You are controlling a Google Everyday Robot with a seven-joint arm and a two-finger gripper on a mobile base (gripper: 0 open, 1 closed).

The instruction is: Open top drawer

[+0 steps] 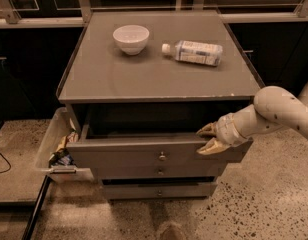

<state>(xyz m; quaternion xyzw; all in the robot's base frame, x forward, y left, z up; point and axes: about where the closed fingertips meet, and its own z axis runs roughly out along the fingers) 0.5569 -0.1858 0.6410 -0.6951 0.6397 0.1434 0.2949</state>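
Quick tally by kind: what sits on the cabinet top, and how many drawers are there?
Bowl: 1
Bottle: 1
Drawers: 3 (top drawer, middle drawer, bottom drawer)
Total: 5
The gripper is at the top drawer's right end.

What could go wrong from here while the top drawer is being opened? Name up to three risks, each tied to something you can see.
1. The end effector is at the right end of the partly open top drawer, far from the centre knob. An off-centre pull may skew and jam the drawer.
2. The bottle lies on its side on the cabinet top. A jolt might set it rolling.
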